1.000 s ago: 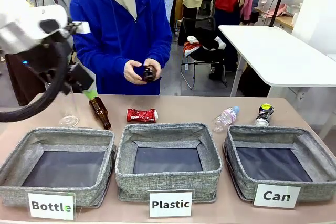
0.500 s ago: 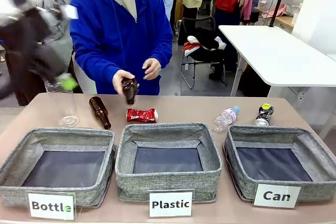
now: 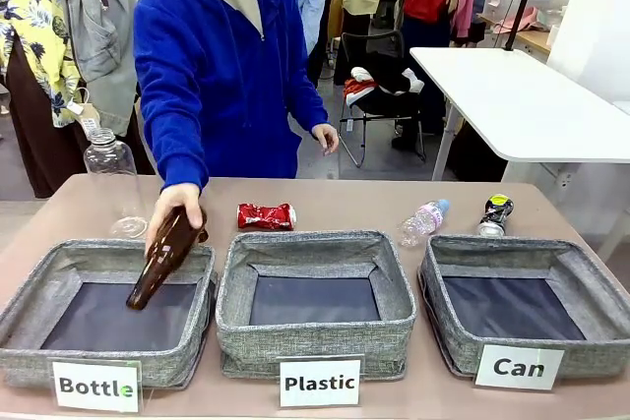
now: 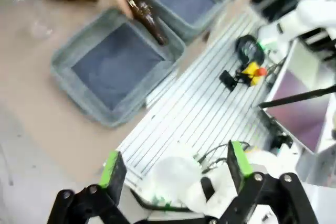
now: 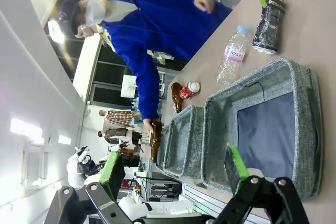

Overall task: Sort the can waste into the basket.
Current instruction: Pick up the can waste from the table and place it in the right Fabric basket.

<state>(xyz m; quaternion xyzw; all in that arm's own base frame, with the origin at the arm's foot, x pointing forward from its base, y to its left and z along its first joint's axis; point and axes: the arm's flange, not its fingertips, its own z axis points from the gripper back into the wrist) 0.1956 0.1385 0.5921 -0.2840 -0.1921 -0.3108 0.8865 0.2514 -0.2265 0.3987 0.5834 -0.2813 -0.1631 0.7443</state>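
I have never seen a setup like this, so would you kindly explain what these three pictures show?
A robot with two grippers shares a table with a person. The front view looks across it from the robot's side; the other two come from wrist cameras, showing the left gripper and right gripper, both open and empty. On the table are a red can, a small clear bottle and, behind the Can basket, a black can. The person's hand holds a brown bottle, tilted neck down, over the Bottle basket.

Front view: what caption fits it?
A hand holds a brown bottle over the Bottle basket; a red can and black can sit behind.
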